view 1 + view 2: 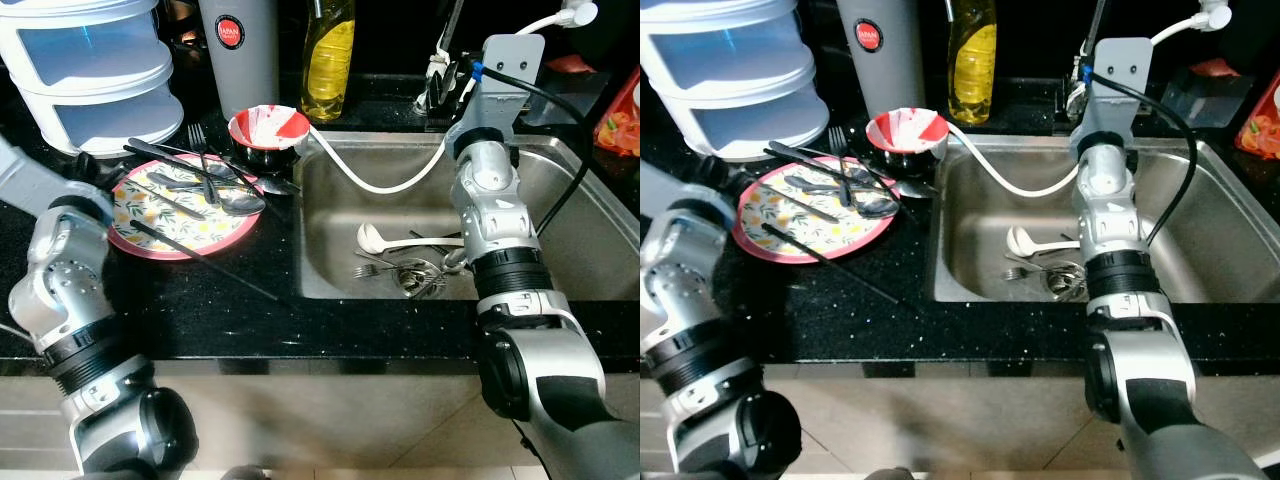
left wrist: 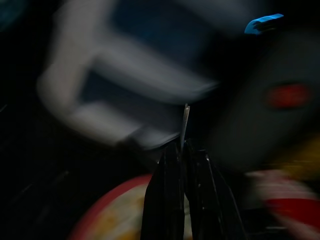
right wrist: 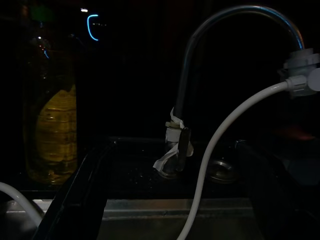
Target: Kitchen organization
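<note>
So the stuff to sort here is mostly cutlery. There's a floral plate on the black bench, left of centre in the head view, with spoons, a fork and black chopsticks piled across it. One chopstick pokes off the plate toward the sink. A red and white bowl sits just behind the plate.

More cutlery is down in the sink: a white ladle and a fork or two near the drain.

Handling-wise, my guess is the metal pieces are light, stiff and slippery, so pinch each one mid-handle, not at the bowl end. The chopsticks are thin and will roll, so take them where they overhang the plate. The plate and bowl look breakable, so grab them by the rim.

The left hand has its fingers clenched together on a thin metal sliver, above the plate's edge; the wrist view is too blurry to name it. The right arm reaches over the sink toward the tap, and I can't tell its hand's state.
</note>
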### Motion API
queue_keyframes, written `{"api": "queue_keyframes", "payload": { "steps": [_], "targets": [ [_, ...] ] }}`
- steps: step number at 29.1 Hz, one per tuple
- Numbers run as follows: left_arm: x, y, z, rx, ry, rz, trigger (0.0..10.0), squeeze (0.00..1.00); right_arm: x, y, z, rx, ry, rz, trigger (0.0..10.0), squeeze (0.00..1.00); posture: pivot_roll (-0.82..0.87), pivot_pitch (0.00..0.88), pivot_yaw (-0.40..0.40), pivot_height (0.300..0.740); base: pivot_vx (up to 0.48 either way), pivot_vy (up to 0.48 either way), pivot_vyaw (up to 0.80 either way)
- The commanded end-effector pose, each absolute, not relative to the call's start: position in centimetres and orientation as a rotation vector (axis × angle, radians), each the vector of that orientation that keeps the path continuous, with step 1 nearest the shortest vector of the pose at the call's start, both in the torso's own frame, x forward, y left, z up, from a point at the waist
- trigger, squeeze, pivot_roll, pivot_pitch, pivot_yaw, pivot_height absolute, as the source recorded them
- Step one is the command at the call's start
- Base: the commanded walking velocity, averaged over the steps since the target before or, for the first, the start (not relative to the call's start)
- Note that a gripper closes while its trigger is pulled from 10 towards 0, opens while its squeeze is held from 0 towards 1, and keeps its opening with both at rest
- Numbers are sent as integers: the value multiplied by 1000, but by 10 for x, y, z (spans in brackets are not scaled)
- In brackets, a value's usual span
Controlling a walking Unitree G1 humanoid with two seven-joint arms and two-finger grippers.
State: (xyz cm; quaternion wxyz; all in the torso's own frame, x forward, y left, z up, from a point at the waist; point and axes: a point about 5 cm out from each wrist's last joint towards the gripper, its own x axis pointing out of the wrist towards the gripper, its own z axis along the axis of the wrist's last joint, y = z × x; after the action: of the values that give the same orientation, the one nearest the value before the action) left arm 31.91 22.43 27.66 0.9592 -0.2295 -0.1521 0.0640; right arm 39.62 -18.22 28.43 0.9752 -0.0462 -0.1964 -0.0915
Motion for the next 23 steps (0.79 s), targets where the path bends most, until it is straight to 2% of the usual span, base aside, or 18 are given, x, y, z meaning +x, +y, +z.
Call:
{"api": "queue_keyframes", "payload": {
  "steps": [1, 6, 7, 8, 9, 10, 13, 14, 15, 17, 20, 21, 22, 23],
  "targets": [
    [313, 201, 314, -418, -467, -12, 10000, 0, 396, -185, 282, -76, -384, -197, 10000, 0, 154, 0, 2, 740, 0, 0, 0],
    [306, 179, 348, -428, -599, -149, 10000, 0, 396, -185, 282, -75, -386, -199, 10000, 0, 148, 0, 6, 740, 0, 0, 0],
    [307, 166, 355, -419, -602, -222, 10000, 0, 396, -185, 282, -74, -386, -200, 10000, 0, 148, 0, 9, 740, 0, 0, 0],
    [308, 156, 359, -411, -601, -272, 10000, 0, 396, -185, 281, -74, -386, -201, 10000, 0, 148, 0, 9, 740, 0, 0, 0],
    [313, 133, 355, -379, -555, -371, 10000, 0, 396, -186, 282, -72, -387, -205, 10000, 0, 147, 0, 12, 740, 0, 0, 0],
    [316, 121, 347, -366, -516, -400, 10000, 0, 396, -186, 282, -71, -389, -210, 10000, 0, 140, 0, 17, 740, 0, 0, 0],
    [318, 111, 340, -358, -481, -424, 10000, 0, 396, -187, 283, -70, -391, -215, 10000, 0, 134, 0, 21, 740, 0, 0, 0],
    [320, 86, 319, -305, -361, -500, 10000, 0, 394, -192, 284, -79, -400, -236, 10000, 0, 134, 0, 21, 740, 0, 0, 0],
    [317, 63, 292, -180, -209, -600, 10000, 0, 392, -198, 284, -86, -400, -257, 10000, 0, 117, 0, 32, 740, 0, 0, 0],
    [313, 52, 268, -111, -90, -655, 10000, 0, 391, -202, 283, -88, -396, -274, 10000, 0, 117, 0, 32, 740, 0, 0, 0],
    [308, 46, 253, -143, -6, -710, 10000, 0, 390, -207, 283, -90, -394, -294, 10000, 0, 106, 0, 41, 740, 0, 0, 0],
    [305, 45, 244, -159, 41, -727, 10000, 86, 389, -211, 283, -93, -393, -313, 10000, 0, 100, 0, 45, 740, 0, 0, 0],
    [305, 45, 241, -156, 51, -723, 10000, 86, 389, -211, 283, -94, -393, -318, 10000, 0, 100, 0, 45, 740, 0, 0, 0],
    [309, 50, 235, -140, 69, -673, 10000, 1000, 389, -212, 283, -94, -393, -321, 10000, 0, 100, 0, 45, 740, 0, 0, 0]
  ]
}}
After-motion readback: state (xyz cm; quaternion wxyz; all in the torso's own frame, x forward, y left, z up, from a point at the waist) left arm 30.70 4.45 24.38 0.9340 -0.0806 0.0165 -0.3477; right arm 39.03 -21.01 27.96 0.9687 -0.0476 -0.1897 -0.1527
